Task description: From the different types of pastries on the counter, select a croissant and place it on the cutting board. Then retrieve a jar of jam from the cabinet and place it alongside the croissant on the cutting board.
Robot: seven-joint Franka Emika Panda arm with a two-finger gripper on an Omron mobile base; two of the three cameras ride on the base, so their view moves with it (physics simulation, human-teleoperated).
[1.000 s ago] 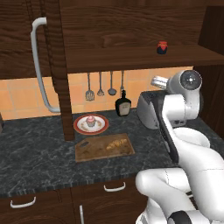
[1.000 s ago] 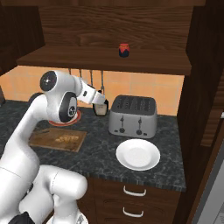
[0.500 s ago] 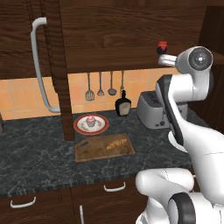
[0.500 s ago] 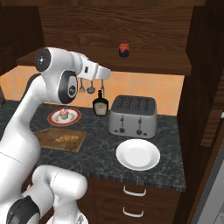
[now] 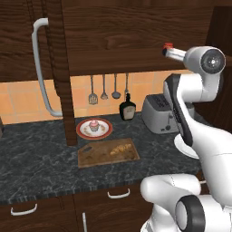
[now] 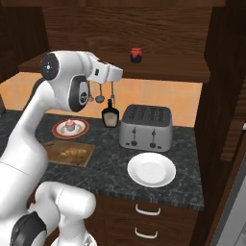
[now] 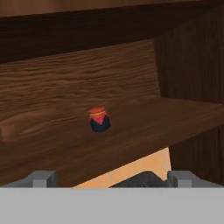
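Cabinet (image 6: pixel 158 72) shelf holds jar of jam (image 6: pixel 136 55); croissant (image 5: pixel 119 148) on cutting board (image 5: pixel 93 158).

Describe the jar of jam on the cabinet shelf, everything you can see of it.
The jar of jam is small and squat, with a dark body and a red lid; the hand view shows a yellow band around the lid. It stands upright and alone on the cabinet's brown wood-grain shelf, above the toaster. Nothing touches it but the shelf. The end effector faces it from a distance, fingers apart.
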